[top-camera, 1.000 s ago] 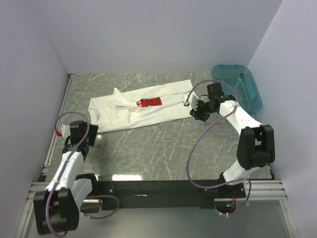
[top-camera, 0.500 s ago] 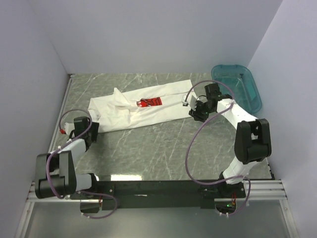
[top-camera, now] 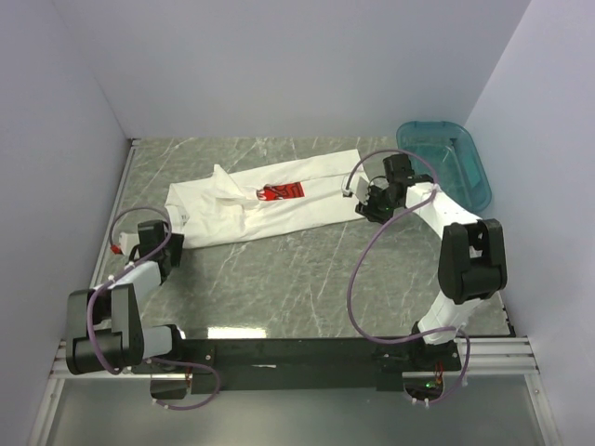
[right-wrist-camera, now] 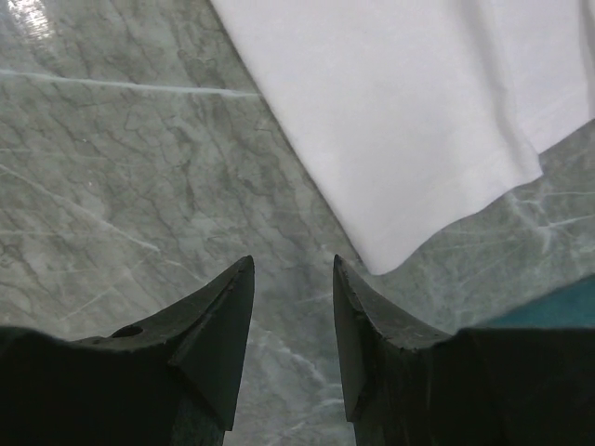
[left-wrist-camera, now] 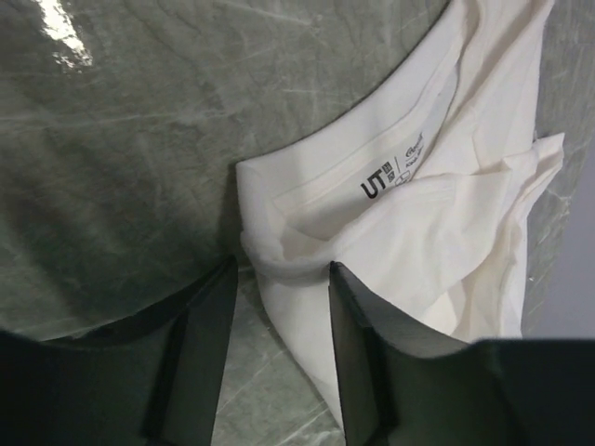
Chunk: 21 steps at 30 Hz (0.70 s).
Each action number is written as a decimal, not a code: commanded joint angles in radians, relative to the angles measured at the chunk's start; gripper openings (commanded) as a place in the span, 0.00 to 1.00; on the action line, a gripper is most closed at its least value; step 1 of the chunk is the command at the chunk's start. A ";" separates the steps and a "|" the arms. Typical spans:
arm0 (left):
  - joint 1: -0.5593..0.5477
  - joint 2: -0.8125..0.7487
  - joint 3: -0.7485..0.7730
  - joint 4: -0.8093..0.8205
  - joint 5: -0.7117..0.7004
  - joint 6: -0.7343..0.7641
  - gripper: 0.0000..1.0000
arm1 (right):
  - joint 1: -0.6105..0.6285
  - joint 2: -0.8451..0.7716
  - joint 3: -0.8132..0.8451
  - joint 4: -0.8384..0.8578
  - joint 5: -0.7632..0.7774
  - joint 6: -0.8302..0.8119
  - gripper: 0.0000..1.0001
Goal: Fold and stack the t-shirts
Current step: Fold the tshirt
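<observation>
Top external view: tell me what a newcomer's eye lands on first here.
A white t-shirt with a red chest print lies folded lengthwise across the far side of the marbled table, with a teal basin at the far right corner. The left gripper straddles a fold at its collar end, jaws apart; the right gripper hangs open beside the hem corner.

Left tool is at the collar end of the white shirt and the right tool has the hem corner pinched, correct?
Not quite. The right tool has nothing pinched: in the right wrist view its jaws stand apart over the table, with the hem corner of the white shirt lying outside the gap. The left tool is at the collar end, as you say.
</observation>
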 commanded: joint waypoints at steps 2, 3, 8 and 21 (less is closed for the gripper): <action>0.008 0.000 0.009 -0.047 -0.039 0.026 0.45 | 0.001 0.019 0.050 0.032 0.009 0.000 0.47; 0.011 0.006 0.011 -0.044 -0.037 0.029 0.43 | 0.001 0.021 0.049 0.033 0.011 0.001 0.47; 0.029 0.060 0.032 -0.017 -0.036 0.048 0.29 | 0.003 0.041 0.043 0.033 0.014 -0.080 0.47; 0.108 0.033 0.018 0.013 0.039 0.101 0.00 | 0.022 0.123 0.007 0.079 0.147 -0.325 0.44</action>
